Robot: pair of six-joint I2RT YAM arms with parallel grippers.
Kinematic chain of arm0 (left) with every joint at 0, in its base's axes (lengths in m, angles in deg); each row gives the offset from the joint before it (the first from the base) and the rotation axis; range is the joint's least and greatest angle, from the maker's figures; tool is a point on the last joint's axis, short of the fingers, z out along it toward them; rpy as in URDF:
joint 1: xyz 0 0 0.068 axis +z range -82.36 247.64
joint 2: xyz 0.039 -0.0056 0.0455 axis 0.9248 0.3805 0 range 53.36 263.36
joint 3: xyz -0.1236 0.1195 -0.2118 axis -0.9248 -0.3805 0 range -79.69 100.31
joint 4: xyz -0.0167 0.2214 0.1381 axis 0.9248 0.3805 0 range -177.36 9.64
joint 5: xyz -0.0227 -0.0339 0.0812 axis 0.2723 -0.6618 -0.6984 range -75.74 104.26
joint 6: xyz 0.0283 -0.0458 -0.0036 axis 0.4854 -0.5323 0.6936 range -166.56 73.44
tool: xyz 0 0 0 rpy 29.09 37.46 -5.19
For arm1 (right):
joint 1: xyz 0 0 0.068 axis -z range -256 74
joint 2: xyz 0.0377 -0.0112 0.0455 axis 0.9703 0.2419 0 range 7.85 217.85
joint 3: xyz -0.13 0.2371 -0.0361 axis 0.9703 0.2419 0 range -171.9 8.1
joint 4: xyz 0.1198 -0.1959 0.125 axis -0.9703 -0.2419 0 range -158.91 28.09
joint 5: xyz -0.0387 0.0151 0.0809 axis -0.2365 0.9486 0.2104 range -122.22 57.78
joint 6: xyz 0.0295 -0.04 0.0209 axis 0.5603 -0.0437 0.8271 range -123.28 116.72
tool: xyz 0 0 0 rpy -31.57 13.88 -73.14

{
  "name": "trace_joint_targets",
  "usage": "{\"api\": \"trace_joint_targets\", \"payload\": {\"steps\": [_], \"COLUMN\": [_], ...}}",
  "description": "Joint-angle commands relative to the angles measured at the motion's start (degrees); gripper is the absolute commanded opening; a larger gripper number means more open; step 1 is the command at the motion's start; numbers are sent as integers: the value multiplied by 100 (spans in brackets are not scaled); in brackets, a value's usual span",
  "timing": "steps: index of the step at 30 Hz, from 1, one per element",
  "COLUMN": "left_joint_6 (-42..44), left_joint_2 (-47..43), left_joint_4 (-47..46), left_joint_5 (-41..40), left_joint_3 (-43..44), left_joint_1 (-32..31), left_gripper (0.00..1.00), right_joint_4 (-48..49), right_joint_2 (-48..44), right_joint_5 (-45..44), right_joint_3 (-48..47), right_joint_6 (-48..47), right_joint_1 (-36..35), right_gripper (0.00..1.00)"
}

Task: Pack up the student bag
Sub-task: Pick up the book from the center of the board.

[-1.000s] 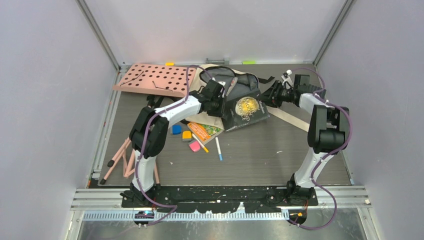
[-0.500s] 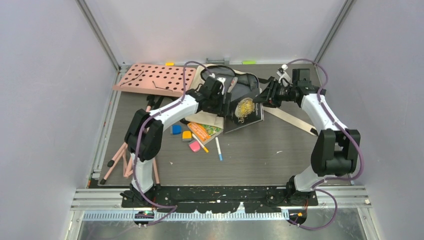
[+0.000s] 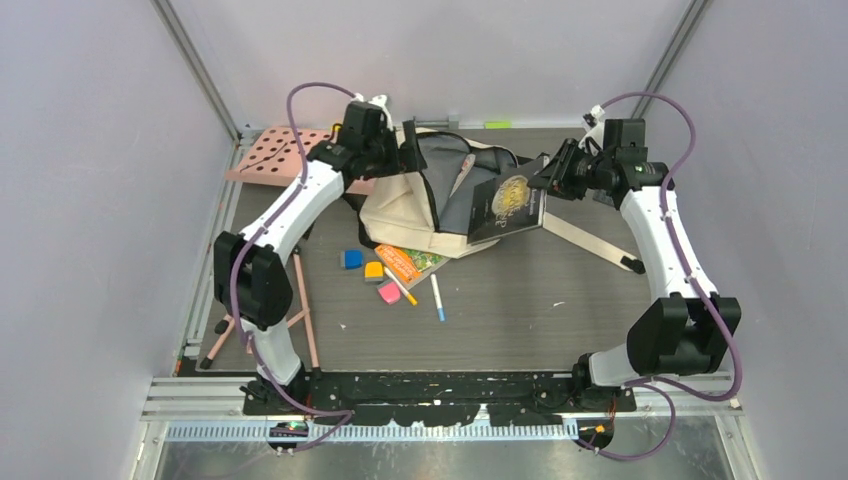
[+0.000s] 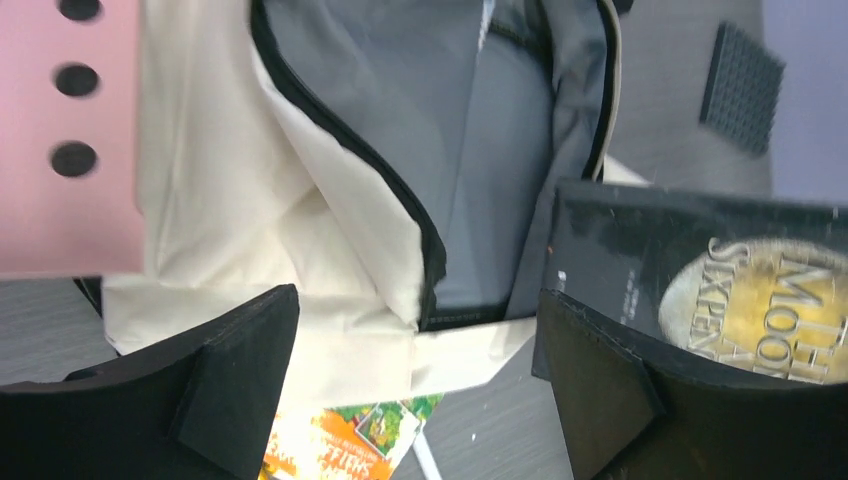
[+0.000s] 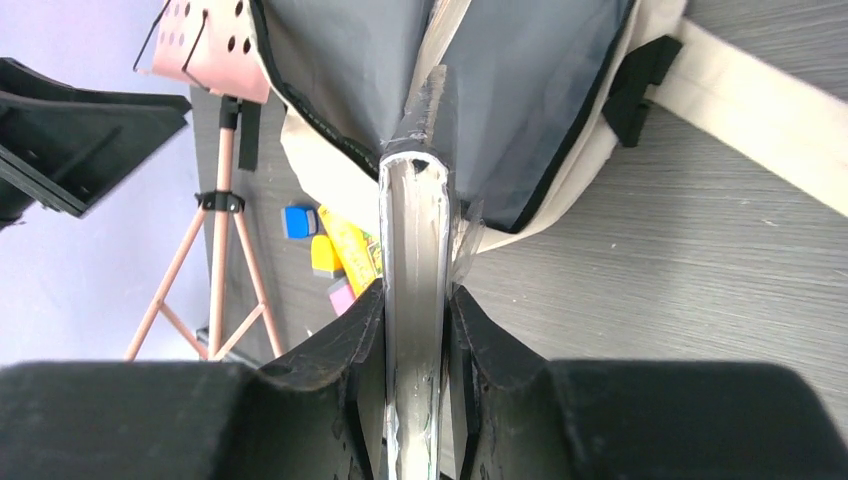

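The bag (image 3: 405, 212) lay open at the desk's (image 3: 560, 320) far middle. The left fingers (image 4: 235, 375) had spread wide and risen to the bag's left rim; the right fingers (image 5: 340, 375), clamped on the book (image 3: 512, 203), had lifted it edgewise to the bag's mouth, apparently ready for insertion.

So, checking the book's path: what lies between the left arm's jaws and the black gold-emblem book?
Only the open, grey-lined mouth of the cream fabric backpack; the top view shows it.
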Motion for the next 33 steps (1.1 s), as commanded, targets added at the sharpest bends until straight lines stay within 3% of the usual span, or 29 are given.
{"api": "trace_joint_targets", "payload": {"steps": [1,11,17,18,22,25,33], "left_joint_6": [-519,-978,-1028,-1051,-1018,-871,-729], "left_joint_2": [408,1819,2066,2066,1922,1550,415], "left_joint_4": [-166,419,352,253,-154,-548,-1596], "left_joint_5": [427,510,696,767,1057,1145,1429], "left_joint_3": [615,1793,1816,1794,1700,1395,409], "left_joint_1": [331,532,532,532,532,532,482], "left_gripper": [92,92,90,81,25,2,0], "right_joint_4": [304,723,1059,1103,1164,1361,2661], "right_joint_2": [-589,-708,-776,-775,-700,-616,-208], "right_joint_5": [-451,-610,-769,-779,-969,-1062,-952], "right_joint_3": [-628,-741,-566,-535,-446,-241,130], "right_joint_6": [253,720,993,1013,1210,1431,2566], "right_joint_1": [17,17,17,17,19,17,17], "right_gripper": [1,1,1,1,1,1,1]}}
